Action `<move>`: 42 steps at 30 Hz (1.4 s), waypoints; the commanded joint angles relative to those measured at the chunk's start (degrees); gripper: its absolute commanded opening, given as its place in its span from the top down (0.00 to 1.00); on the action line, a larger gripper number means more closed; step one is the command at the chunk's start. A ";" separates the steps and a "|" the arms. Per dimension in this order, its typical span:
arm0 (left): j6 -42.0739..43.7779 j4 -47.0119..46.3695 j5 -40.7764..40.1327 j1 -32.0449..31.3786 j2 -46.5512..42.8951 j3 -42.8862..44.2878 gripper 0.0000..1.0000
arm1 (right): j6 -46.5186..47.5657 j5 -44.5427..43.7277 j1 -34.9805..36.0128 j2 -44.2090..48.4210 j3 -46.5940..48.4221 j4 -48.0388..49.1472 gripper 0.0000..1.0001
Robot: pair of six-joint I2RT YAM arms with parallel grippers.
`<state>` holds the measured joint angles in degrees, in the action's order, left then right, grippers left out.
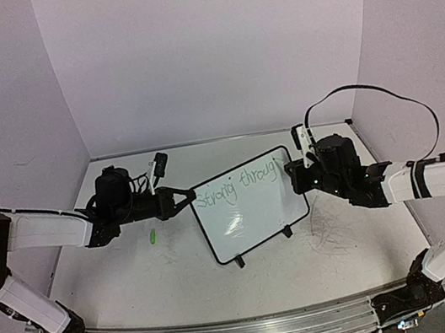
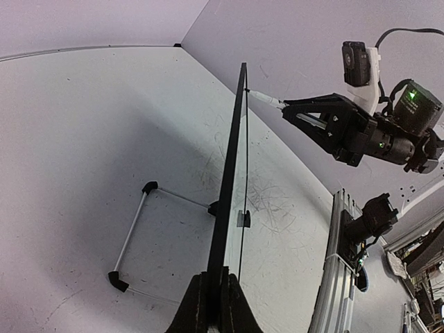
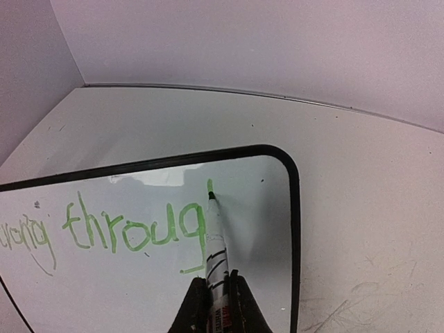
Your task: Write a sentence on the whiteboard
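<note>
The whiteboard stands tilted at mid-table, black-framed. My left gripper is shut on its left edge; in the left wrist view the jaws clamp the board's thin black frame edge-on. Green writing, the sentence, reads "Strong throug" along the top. My right gripper is shut on a white marker. The marker's tip touches the board just right of the "g", at a short fresh green stroke near the top right corner. In the top view, the right gripper sits at the board's right edge.
A small green cap lies on the table left of the board. Grey scribble marks cover the table on the right. Behind the board, its wire stand rests on the table. Walls close the back and sides.
</note>
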<state>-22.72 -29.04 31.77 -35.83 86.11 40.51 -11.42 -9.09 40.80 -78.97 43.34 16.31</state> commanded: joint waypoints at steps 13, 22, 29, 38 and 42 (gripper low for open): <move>3.47 6.88 -4.03 -0.11 1.30 -0.61 1.00 | -2.90 1.99 -0.28 2.65 -4.47 -1.55 1.00; 3.30 6.89 -4.08 -0.10 1.17 -0.61 1.00 | -2.20 1.56 -0.28 1.48 -2.37 0.07 1.00; 3.38 6.98 -4.08 -0.12 0.98 -0.62 1.00 | -1.85 0.35 -0.31 -0.46 -0.36 1.35 1.00; 3.56 7.06 -4.08 -0.12 0.92 -0.83 1.00 | -1.67 -1.11 -0.30 -1.28 1.07 1.89 1.00; 3.65 7.15 -4.11 -0.13 0.83 -0.78 1.00 | -2.08 -2.50 -0.36 -1.36 1.30 1.65 1.00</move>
<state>-22.79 -28.97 31.48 -35.83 86.06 40.51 -13.54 -8.66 40.80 -78.97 42.38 17.15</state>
